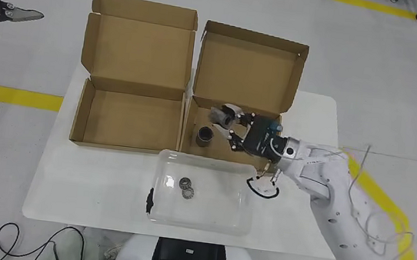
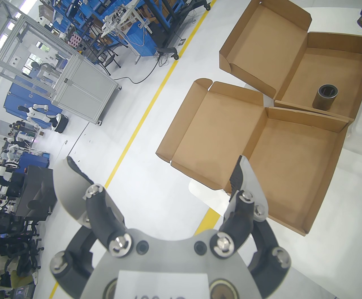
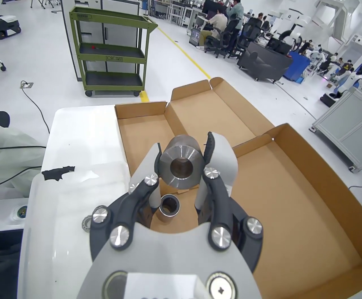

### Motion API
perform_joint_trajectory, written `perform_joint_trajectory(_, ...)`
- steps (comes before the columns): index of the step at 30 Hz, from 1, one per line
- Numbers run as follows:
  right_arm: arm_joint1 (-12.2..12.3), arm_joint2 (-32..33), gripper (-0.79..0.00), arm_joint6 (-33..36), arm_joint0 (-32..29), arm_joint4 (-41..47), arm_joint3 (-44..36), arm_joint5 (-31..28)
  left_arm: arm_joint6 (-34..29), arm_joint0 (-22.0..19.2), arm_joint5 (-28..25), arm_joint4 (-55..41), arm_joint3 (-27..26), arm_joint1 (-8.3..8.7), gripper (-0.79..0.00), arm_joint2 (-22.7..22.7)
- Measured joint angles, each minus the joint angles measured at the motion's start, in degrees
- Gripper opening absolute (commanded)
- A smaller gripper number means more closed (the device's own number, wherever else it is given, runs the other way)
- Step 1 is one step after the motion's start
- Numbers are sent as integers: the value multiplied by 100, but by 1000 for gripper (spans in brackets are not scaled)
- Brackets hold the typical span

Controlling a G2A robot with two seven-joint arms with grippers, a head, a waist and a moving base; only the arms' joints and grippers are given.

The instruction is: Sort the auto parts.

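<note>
My right gripper [image 1: 223, 122] [image 3: 181, 161] is shut on a thick steel cylinder with a bore [image 3: 181, 166] [image 1: 218, 116]. It hangs over the right cardboard box [image 1: 194, 150] [image 3: 282, 198]. A dark metal sleeve [image 1: 204, 136] [image 3: 169, 209] [image 2: 325, 96] stands upright on that box's floor, just below the held part. The left box [image 1: 128, 119] [image 2: 294, 172] holds nothing. Two ring bearings [image 1: 186, 186] lie in the clear tray [image 1: 223, 209]. My left gripper [image 2: 155, 167] [image 1: 13, 12] is open, far left of the table, over the floor.
Both boxes have open lids [image 1: 142, 49] folded back at the table's far side. A bit of black tape [image 1: 149, 199] [image 3: 58, 172] sits on the tray's rim. A black loop [image 1: 259, 187] hangs from my right wrist over the white table [image 1: 93, 187] beside the tray.
</note>
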Motion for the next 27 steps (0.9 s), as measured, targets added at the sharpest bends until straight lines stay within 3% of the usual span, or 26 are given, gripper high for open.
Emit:
perform_joint_trajectory(13,-11,-78,-785,470,-20,169,655,233,0,0,0,0,0,0,0,0)
perform_joint_trajectory(27,-197,-680,-785,1865,675,780,1579,696,0,0,0,0,0,0,0,0)
